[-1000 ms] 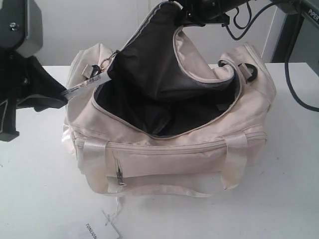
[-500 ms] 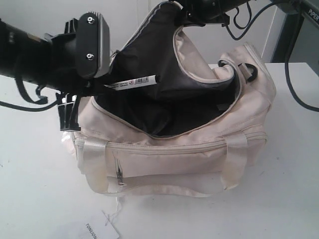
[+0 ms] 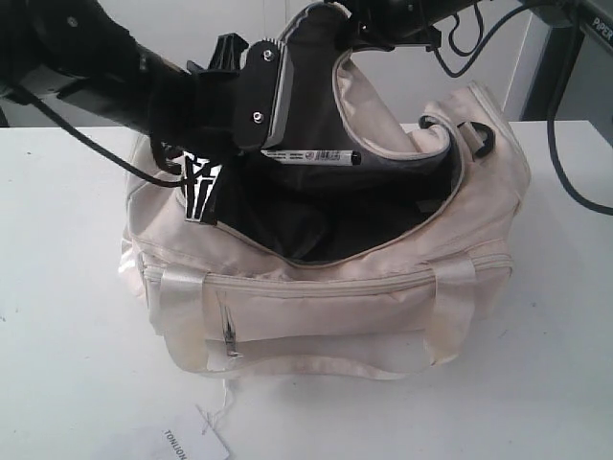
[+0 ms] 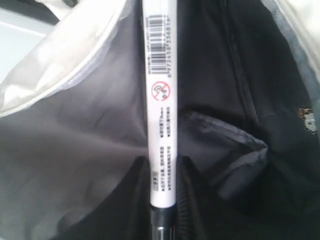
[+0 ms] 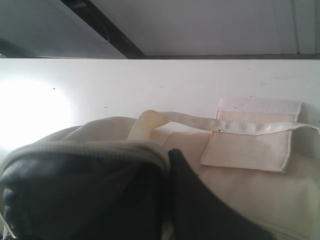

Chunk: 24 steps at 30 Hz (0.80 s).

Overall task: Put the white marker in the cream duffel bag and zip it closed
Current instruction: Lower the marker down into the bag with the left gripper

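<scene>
The left claw [image 3: 271,150] is shut tight on the tail end of the white marker [image 3: 311,155]. The marker sticks out sideways from it, right over the open mouth of the cream duffel bag [image 3: 383,307] below. The right claw [image 3: 356,21], higher up past the marker's cap, is pinched shut on the bag's flap [image 3: 306,86] and holds it up.

The marker is hard, thin, round and smooth (so it can roll). If the left claw lets go too near the rim, the marker might slide off onto the counter [image 3: 67,364]. The bag is soft and floppy, with shiny straps [image 3: 182,292] and a slippery dark lining [image 4: 75,165]. If the flap slips free, it could flop over the hole.
</scene>
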Motion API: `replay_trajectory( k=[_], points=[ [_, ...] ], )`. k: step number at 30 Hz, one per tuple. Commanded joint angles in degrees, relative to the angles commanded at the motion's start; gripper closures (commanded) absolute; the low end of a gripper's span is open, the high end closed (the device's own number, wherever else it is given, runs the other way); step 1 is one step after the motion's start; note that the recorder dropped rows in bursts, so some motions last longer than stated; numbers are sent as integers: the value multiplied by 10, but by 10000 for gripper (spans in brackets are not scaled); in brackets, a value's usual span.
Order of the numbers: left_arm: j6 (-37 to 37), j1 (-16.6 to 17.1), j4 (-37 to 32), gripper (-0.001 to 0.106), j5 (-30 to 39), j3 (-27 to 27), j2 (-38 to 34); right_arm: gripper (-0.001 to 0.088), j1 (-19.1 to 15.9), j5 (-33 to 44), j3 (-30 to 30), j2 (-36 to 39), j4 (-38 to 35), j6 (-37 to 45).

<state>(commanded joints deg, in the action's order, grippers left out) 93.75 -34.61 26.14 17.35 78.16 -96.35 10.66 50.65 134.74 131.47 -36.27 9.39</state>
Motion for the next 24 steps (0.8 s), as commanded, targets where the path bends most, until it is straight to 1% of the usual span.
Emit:
replay_trajectory(
  k=[4, 9, 20, 24],
  points=[
    [0, -26, 1, 1053, -18, 14, -30, 868, 0, 0, 0, 0, 0, 0],
    [0, -26, 1, 1053, -30, 14, -50, 868, 0, 0, 0, 0, 0, 0],
    [-1, -26, 1, 1053, -28, 14, -82, 868, 0, 0, 0, 0, 0, 0],
    [-12, -26, 1, 1053, -27, 14, -87, 868, 0, 0, 0, 0, 0, 0]
  ],
)
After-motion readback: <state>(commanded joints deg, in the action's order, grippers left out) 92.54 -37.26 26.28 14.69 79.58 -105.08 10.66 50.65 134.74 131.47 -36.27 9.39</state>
